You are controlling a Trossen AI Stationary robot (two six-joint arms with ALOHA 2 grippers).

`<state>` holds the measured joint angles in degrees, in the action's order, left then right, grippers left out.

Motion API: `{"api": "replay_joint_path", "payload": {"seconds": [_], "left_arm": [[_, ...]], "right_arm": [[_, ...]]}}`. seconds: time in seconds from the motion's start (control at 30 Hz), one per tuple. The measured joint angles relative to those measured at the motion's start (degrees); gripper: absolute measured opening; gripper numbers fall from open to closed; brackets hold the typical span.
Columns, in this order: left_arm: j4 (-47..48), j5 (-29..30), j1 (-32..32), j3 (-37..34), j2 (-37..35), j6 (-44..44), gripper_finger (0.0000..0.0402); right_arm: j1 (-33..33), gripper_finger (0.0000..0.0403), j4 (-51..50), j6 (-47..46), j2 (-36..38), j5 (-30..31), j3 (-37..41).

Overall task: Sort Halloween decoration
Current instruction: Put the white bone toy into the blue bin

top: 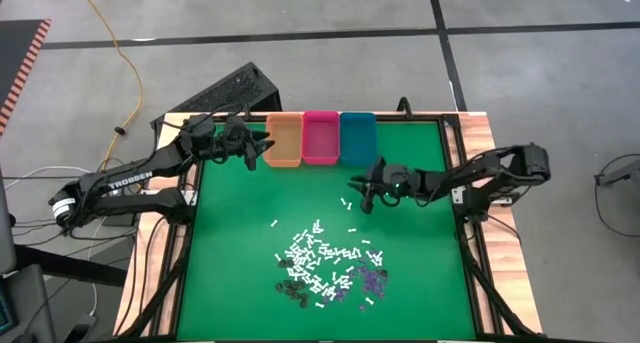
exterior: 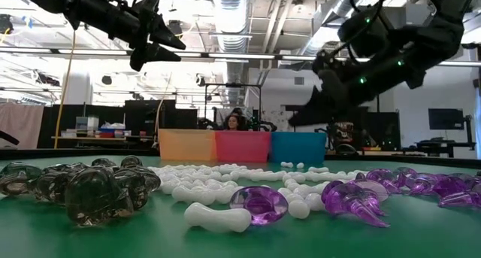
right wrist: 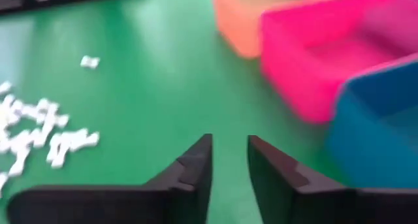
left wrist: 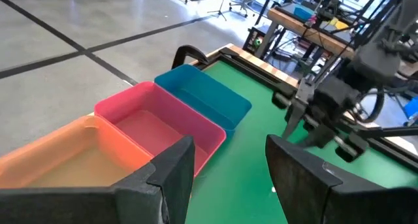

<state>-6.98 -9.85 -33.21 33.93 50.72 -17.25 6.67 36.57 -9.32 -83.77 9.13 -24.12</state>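
The Halloween decoration pieces lie in a loose pile (top: 325, 268) on the green mat toward the near side: white sticks (exterior: 218, 213), purple bits (exterior: 263, 205) and dark bits (exterior: 90, 186). My right gripper (top: 365, 191) hangs over the mat between the pile and the teal bin (top: 357, 138). In the right wrist view its fingers (right wrist: 228, 162) stand a little apart with nothing between them. My left gripper (top: 250, 143) hovers beside the orange bin (top: 283, 141); its fingers (left wrist: 228, 168) are partly open and hold nothing.
Orange, pink (top: 321, 138) and teal bins stand side by side at the mat's far edge. A few stray white pieces (top: 347, 205) lie between the pile and my right gripper. The wooden table frame (top: 480, 233) borders the mat.
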Motion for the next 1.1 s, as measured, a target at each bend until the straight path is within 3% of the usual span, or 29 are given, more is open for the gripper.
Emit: {"api": "replay_joint_path", "payload": {"seconds": [0.17,0.3,0.5,0.83,1.1], "left_arm": [[0.00,0.04,0.00,0.00,0.00,0.37,0.0178],[0.02,0.05,0.00,0.00,-0.01,0.37,0.0178],[0.85,-0.37,0.00,0.00,0.00,0.26,0.0178],[2.06,-0.14,0.20,0.00,0.00,0.72,0.0178],[2.03,0.04,0.20,0.00,0.00,0.73,0.0178]], "right_arm": [[-3.38,0.0216,2.70,0.10,-7.64,0.44,-3.24],[-5.70,0.0246,1.92,0.16,-12.88,5.07,-7.07],[-7.93,0.0244,0.83,-2.62,-16.73,9.02,-8.04],[-10.14,0.0237,-4.17,-7.38,-16.91,13.58,-7.10],[-8.91,0.0182,-4.78,-7.82,-17.04,13.59,-6.78]]}}
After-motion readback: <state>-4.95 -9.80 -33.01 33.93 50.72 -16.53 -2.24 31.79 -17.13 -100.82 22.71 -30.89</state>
